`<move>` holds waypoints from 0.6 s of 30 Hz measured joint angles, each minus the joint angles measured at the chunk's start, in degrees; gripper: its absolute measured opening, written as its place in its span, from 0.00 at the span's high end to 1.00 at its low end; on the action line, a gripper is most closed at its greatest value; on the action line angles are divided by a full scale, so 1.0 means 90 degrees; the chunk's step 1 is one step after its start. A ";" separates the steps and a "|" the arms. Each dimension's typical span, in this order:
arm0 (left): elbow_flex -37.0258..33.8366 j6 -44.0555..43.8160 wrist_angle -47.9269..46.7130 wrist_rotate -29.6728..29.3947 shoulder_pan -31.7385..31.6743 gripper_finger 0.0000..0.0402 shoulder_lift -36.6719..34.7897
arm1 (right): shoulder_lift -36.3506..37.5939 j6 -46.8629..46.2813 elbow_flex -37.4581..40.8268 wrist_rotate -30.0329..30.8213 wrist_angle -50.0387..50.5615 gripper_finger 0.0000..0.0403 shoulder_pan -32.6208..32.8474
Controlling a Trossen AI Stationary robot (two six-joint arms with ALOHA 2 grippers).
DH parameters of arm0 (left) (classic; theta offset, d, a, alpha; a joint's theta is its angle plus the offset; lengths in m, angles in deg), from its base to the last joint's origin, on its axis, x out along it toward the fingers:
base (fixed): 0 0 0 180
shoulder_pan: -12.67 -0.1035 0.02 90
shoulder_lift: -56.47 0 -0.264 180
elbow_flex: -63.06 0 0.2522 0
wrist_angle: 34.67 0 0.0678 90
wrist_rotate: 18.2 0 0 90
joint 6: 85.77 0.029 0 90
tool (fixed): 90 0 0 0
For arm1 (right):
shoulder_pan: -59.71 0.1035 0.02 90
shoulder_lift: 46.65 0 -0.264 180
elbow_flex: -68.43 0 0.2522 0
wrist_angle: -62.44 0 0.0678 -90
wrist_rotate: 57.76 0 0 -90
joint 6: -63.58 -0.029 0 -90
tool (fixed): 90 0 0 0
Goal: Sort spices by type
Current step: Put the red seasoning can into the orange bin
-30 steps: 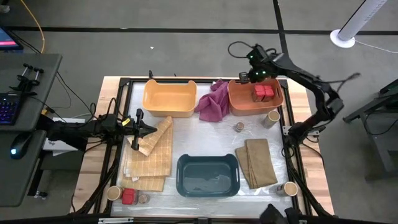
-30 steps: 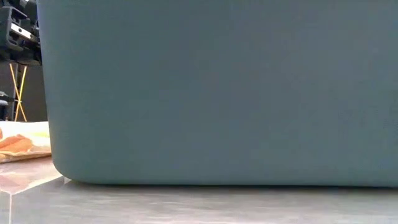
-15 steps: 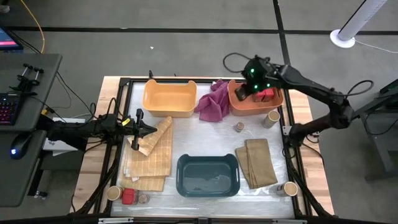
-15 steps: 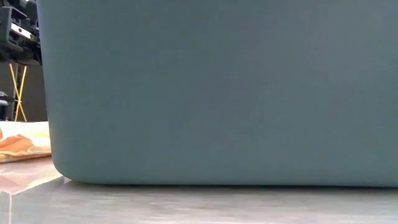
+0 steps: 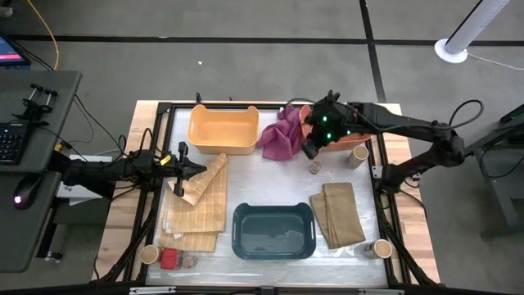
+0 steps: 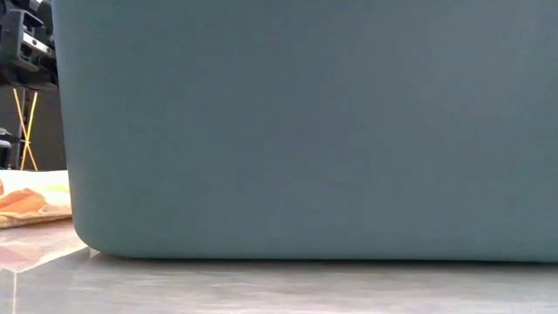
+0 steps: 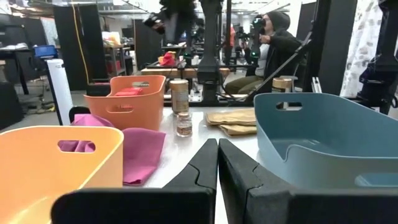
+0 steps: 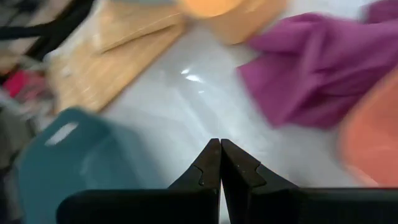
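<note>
My right gripper [image 5: 309, 151] hangs shut and empty over the near-left corner of the dark orange bin [image 5: 360, 138], between the magenta cloth [image 5: 280, 135] and a tiny brown-topped jar [image 5: 314, 167]. Red tins [image 7: 127, 91] lie in that bin. A tan cylinder [image 5: 359, 154] stands just near of it. Another tan cylinder [image 5: 381, 248] stands at the near right corner. At the near left corner stand a cylinder [image 5: 149, 254], a red tin [image 5: 169, 259] and a jar [image 5: 188, 261]. My left gripper [image 5: 196, 170] waits shut at the table's left, above a tan cloth [image 5: 201, 201].
A light orange bin [image 5: 223, 129] sits at the far left, a teal bin [image 5: 273, 231] at the near middle; its wall [image 6: 305, 131] fills the low view. A second folded tan cloth [image 5: 341, 213] lies near right. A person sits beyond the table [image 7: 280, 43].
My right gripper has swung from over the dark orange bin's far side toward the table's near and left, to the bin's near-left corner, rolling as it went. It has stayed shut with nothing in it. No object has moved.
</note>
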 joint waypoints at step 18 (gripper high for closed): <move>0.0000 -0.0237 0.0738 0.0001 0.0000 1.00 -0.0001 | -0.0055 -0.1058 0.0000 0.0227 -0.0148 1.00 0.1498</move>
